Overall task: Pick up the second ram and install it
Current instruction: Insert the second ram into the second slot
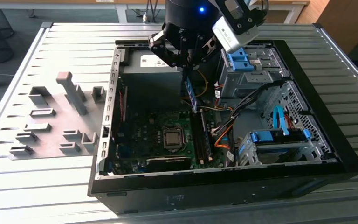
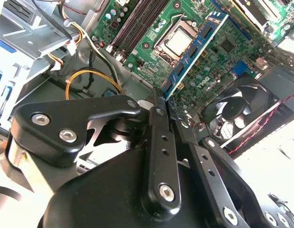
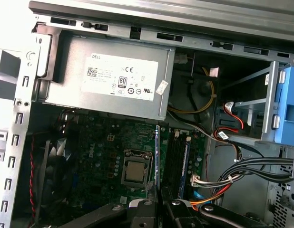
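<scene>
Slatted grey metal table [image 1: 54,186] carries an open black computer case [image 1: 328,140]; black gripper [image 2: 167,110] fingers pinch the thin blue-green ram stick [image 2: 194,47] upright above the green motherboard [image 3: 104,152], twelve o'clock of its socket.

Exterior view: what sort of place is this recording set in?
Likely a lab or workshop bench for PC assembly: an open computer case on a slatted metal table, a grey parts tray beside it.

an open black computer case [image 1: 328,154] lies on a slatted grey tabletop [image 1: 42,186]. inside, a green motherboard [image 1: 148,135] carries a square processor [image 1: 172,138], with a round black fan [image 2: 242,107] near one corner. a grey power supply [image 3: 109,78] fills one end of the case. orange and yellow cables [image 2: 90,76] loop beside blue drive brackets [image 1: 272,136]. on the exterior view's left, a grey tray with upright blocks [image 1: 54,121] sits beside the case.
</scene>
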Available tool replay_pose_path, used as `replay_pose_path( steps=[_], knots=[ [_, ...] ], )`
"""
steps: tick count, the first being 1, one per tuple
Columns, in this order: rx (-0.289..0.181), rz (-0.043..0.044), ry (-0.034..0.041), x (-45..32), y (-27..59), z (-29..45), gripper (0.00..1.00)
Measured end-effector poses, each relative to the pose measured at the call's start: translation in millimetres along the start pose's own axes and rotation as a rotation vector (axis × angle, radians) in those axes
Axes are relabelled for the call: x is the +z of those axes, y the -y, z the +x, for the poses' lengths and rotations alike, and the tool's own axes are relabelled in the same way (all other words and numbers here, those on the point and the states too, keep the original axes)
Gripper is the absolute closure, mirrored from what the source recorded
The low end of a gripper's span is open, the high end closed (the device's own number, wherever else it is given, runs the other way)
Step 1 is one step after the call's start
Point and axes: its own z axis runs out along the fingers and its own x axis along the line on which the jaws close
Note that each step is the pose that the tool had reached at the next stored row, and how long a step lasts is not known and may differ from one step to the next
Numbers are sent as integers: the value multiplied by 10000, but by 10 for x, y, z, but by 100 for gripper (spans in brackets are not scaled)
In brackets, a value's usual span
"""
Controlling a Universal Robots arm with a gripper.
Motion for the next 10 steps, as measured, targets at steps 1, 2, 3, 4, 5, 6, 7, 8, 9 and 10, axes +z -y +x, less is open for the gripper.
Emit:
replay_pose_path(
  steps=[1, 2, 3, 4, 5, 6, 7, 8, 9, 10],
  knots=[
    [-7, -1, 0, 0, 0, 0, 86],
    [-13, -1, 0, 0, 0, 0, 86],
    [-21, -1, -1, 0, 0, 0, 86],
    [-27, -2, -1, 0, 0, 0, 86],
    [-34, -2, -1, 0, 0, 0, 86],
    [-41, -2, -1, 0, 0, 0, 86],
    [-48, -3, -1, 0, 0, 0, 86],
    [-55, -3, -2, 0, 0, 0, 86],
    [-61, -3, -2, 0, 0, 0, 86],
    [-68, -3, -2, 0, 0, 0, 86]
  ],
)
